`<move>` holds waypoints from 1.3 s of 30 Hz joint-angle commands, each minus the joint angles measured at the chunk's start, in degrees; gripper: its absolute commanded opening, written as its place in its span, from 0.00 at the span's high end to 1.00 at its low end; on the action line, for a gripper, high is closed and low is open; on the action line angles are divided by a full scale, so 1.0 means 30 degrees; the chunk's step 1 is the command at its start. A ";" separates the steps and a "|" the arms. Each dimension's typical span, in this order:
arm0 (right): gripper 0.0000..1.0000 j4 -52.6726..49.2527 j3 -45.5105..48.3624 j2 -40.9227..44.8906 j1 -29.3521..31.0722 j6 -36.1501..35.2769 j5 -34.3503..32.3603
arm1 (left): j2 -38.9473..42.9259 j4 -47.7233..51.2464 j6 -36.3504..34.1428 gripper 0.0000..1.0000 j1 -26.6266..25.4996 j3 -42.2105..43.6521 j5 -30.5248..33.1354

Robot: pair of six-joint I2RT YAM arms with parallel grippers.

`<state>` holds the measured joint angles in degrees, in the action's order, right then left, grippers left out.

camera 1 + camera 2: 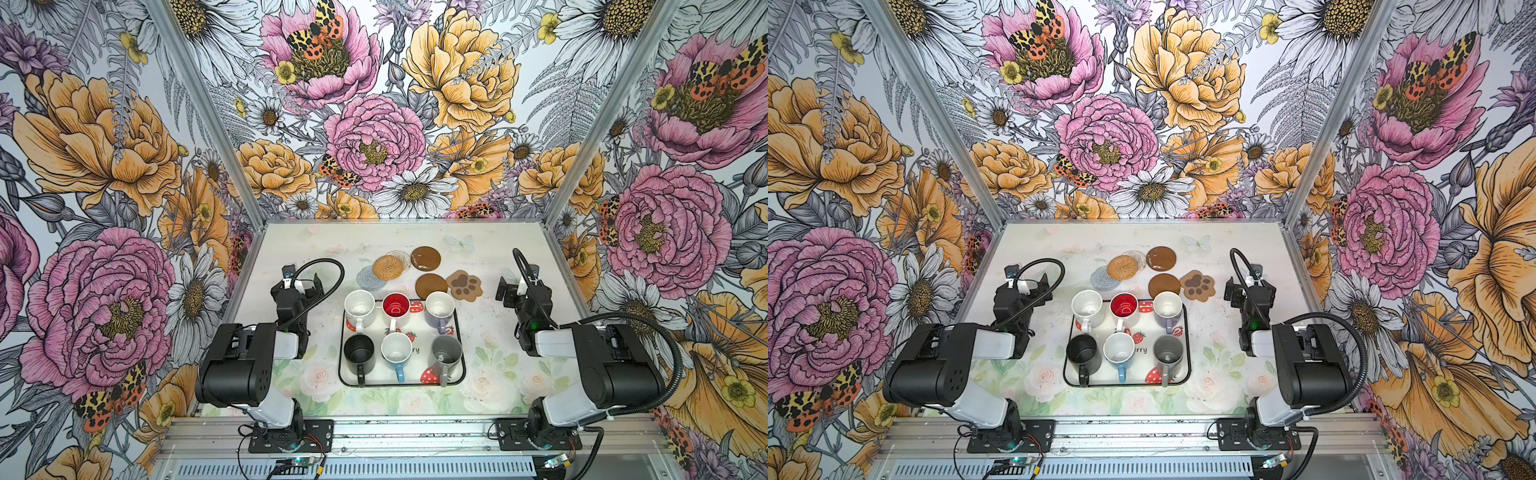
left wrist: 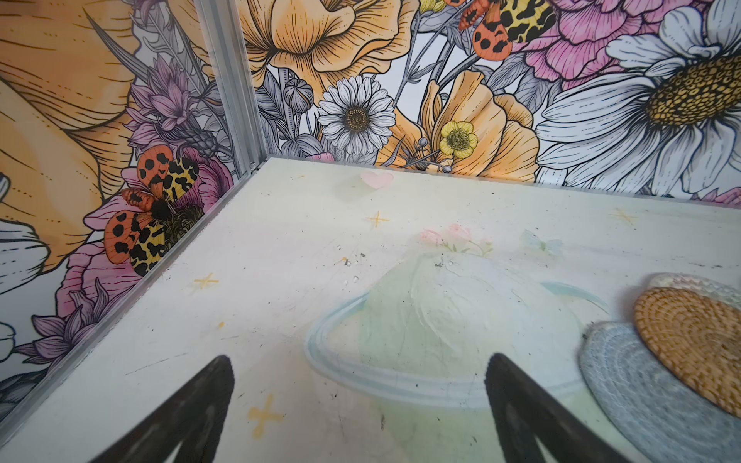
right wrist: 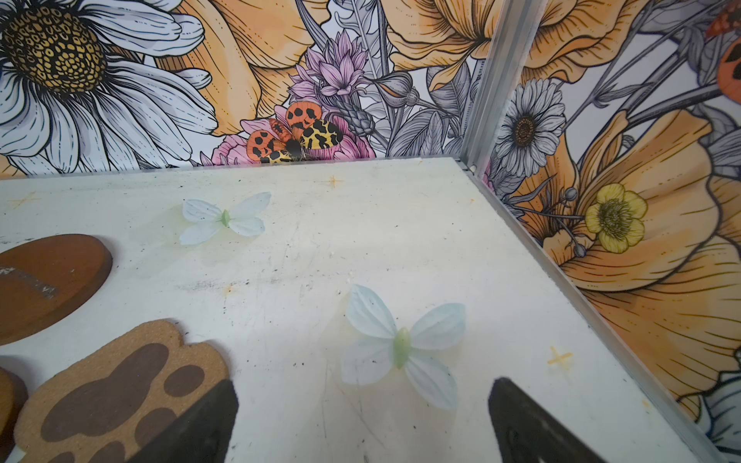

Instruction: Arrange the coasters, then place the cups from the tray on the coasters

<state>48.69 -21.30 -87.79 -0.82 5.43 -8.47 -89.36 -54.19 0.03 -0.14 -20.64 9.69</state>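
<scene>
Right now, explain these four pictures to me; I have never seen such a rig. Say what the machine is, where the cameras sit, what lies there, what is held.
It is a two-armed robot with two-fingered grippers. Two pictures look down from one overhead camera pair; the other two come from wrist cameras. The left gripper and the right gripper are open and hold nothing. On the table a strawberry tray carries six mugs: white mug, red-lined mug, lavender mug, black mug, light blue mug, grey mug. Beyond it lie six coasters: a rattan coaster overlapping a blue-grey coaster and a beaded coaster, a far brown disc, a near brown disc and a paw coaster.
</scene>
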 commanded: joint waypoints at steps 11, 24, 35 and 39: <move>0.01 -0.8245 -0.4053 0.2548 0.0010 0.0429 -0.0709 | 0.3261 0.6316 -0.0464 0.01 -0.0513 -0.2453 0.0186; 0.13 -2.2050 -1.0543 0.4364 0.2943 0.3433 0.0269 | 0.6781 1.9218 0.2451 0.05 -0.4474 -0.8575 0.1372; 0.27 -2.5073 -1.1776 0.1655 0.5211 0.5421 0.2324 | 0.4519 2.1932 0.4190 0.08 -0.6537 -1.2257 -0.0339; 0.29 -2.5623 -1.1832 0.0914 0.5626 0.5822 0.2285 | 0.4131 2.1976 0.4585 0.08 -0.6691 -1.2634 -0.1010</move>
<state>-25.15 -55.20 -83.94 15.51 20.84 -2.20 -76.60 9.91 11.44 -19.73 -56.62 9.74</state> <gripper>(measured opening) 0.712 0.916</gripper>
